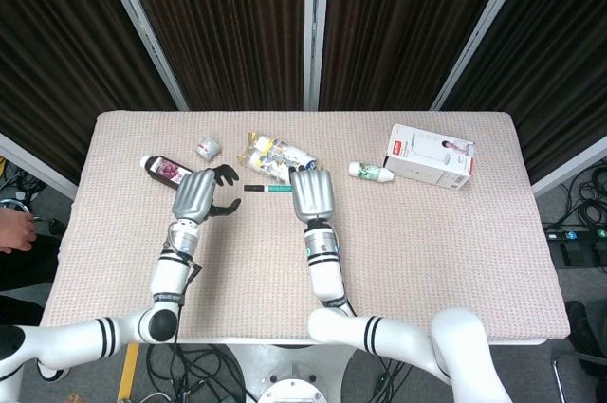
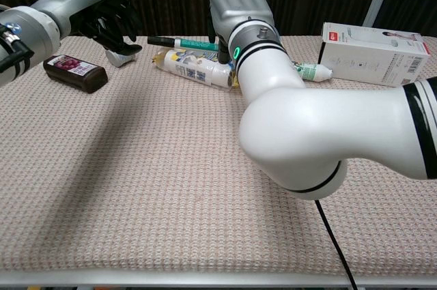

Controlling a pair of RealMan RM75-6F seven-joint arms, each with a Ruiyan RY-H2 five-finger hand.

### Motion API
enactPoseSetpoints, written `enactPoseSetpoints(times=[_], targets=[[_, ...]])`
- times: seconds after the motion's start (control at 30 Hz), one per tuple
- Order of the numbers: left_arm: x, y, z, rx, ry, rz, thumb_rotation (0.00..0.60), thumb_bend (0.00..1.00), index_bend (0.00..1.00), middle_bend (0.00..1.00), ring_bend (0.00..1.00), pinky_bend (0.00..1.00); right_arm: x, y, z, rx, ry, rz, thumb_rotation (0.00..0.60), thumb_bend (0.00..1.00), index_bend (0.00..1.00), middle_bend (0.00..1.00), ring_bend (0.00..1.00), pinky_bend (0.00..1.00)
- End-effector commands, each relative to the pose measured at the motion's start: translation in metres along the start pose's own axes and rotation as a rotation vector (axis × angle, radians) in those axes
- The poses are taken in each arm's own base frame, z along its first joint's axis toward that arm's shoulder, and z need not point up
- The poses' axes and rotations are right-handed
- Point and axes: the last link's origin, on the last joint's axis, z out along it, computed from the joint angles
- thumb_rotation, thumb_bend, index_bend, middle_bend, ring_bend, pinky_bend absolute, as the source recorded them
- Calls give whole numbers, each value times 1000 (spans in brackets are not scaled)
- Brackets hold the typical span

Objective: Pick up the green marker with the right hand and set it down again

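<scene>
Chest view shows the silver right hand (image 2: 235,11) gripping the slim green marker with black cap (image 2: 183,43), held level above the beige woven table (image 2: 171,167). Left hand (image 2: 109,20) hovers, dark fingers spread, holding nothing.

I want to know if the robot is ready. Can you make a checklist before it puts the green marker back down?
1. Right robot hand grips the green marker: ok.
2. Marker lifted off the table: ok; chest view shows it above the wrapped packet.
3. Marker roughly level: ok.
4. Bare cloth below to land on: cannot tell; packet lies close.
5. Left robot hand out of the way: ok, holding nothing.
</scene>
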Motion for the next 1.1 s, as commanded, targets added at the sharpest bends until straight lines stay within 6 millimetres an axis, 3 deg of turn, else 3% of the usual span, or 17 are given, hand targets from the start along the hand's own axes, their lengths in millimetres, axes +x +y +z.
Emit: enactPoseSetpoints(times=[0.03,1.1], targets=[[-1,2,2,-7,-1,-25,600,264,421,451,436,493,0,-1,0,5,-1,6,600,350,636,617,865,958],[-9,-2,5,0,-52,-96,600,303,440,488,473,522,2,-5,-3,33,-8,24,600,350,637,618,865,958]])
